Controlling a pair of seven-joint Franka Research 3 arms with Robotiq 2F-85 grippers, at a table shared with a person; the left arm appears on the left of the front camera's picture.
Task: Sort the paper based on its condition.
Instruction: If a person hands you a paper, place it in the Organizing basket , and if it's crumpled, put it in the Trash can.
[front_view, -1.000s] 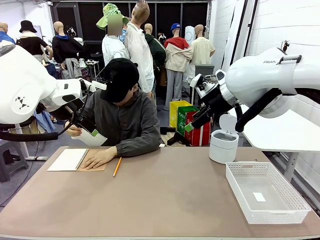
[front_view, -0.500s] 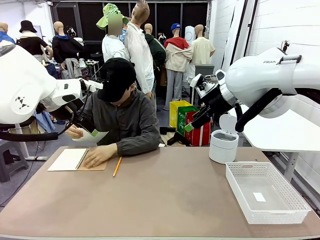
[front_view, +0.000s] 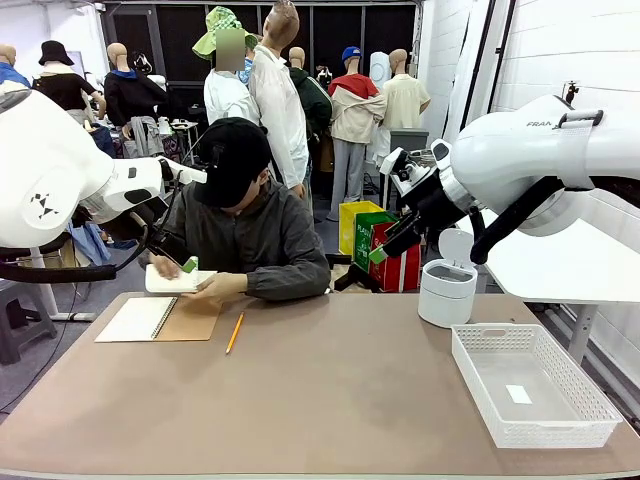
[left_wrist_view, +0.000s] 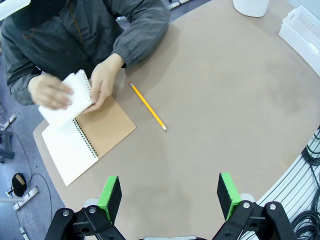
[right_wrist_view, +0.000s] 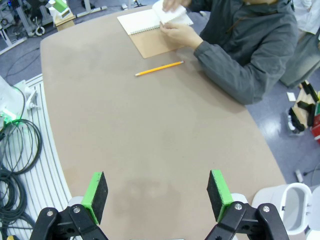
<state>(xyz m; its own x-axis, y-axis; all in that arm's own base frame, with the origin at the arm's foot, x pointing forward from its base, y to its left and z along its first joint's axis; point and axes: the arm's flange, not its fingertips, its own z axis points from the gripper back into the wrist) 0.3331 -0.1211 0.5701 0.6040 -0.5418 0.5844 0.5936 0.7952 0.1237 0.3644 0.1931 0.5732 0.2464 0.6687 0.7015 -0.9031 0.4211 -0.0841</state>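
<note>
My left gripper (left_wrist_view: 169, 192) and right gripper (right_wrist_view: 157, 196) hang empty, jaws apart, over the table (left_wrist_view: 225, 100), the person (left_wrist_view: 85, 35) at upper left holds the paper (left_wrist_view: 65, 102) above the notebook (left_wrist_view: 85, 145), so I judge sorting not yet begun and next I must receive or reach it.

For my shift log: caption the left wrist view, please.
Left gripper open above the table; a person holds the paper by the notebook, pencil nearby.
</note>
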